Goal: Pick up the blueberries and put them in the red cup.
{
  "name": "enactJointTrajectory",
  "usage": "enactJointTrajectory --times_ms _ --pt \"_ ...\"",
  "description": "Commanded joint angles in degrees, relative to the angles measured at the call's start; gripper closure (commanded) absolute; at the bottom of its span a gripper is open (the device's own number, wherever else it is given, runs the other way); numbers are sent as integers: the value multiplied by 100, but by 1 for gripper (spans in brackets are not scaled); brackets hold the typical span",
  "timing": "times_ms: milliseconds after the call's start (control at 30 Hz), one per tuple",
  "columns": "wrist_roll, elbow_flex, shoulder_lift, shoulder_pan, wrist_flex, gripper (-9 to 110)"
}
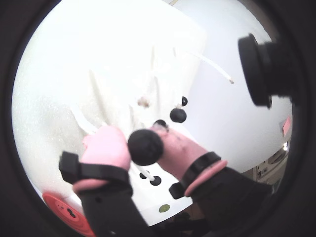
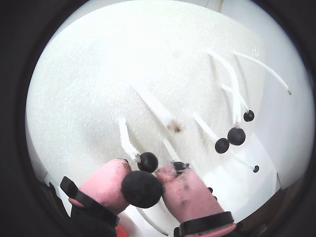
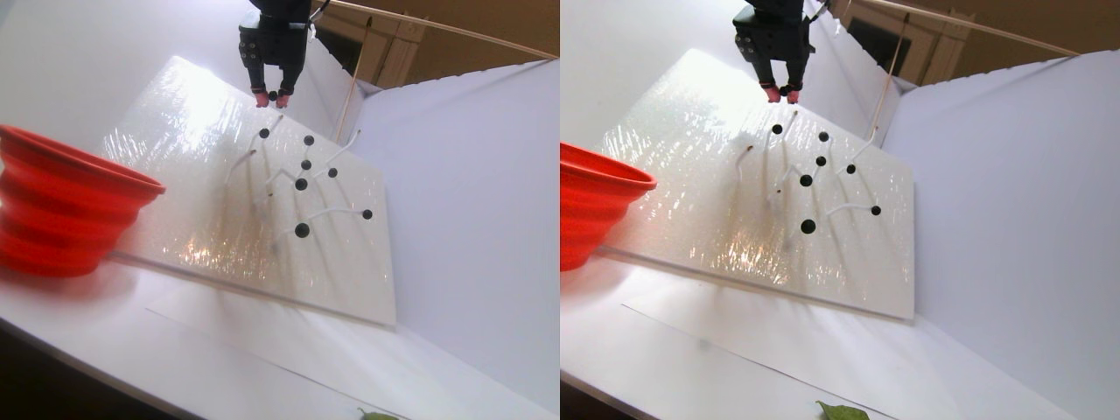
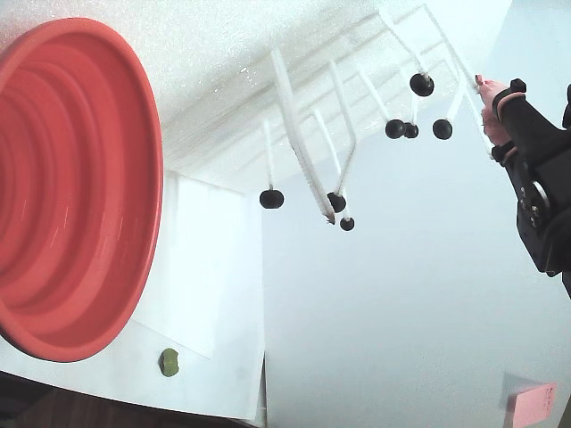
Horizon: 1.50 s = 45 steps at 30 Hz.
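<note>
Nearest the wrist lens, a blueberry (image 2: 141, 188) sits pinched between the hand's (image 1: 146, 146) pink fingertips (image 2: 109, 180); the other blueberries (image 2: 229, 139) hang on white stems off the tilted board (image 3: 192, 131); the red cup (image 3: 61, 206) waits well apart, across the board, on the surface.

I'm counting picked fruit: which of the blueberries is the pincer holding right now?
The blueberry pinched between the pincer's pink fingertips in a wrist view. It is clear of the white board; the other blueberries sit at the ends of white stems.
</note>
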Motion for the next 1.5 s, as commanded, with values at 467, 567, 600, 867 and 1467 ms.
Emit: enactJointTrajectory --times_ms 467,567,600,867,1467 --pt "97 747 1362 -343 343 92" --pt "114 896 1459 -413 404 92" --pt "132 940 1494 -439 422 92" --pt "246 1327 1802 -650 686 92" --pt "624 2197 2391 -1169 1187 92"
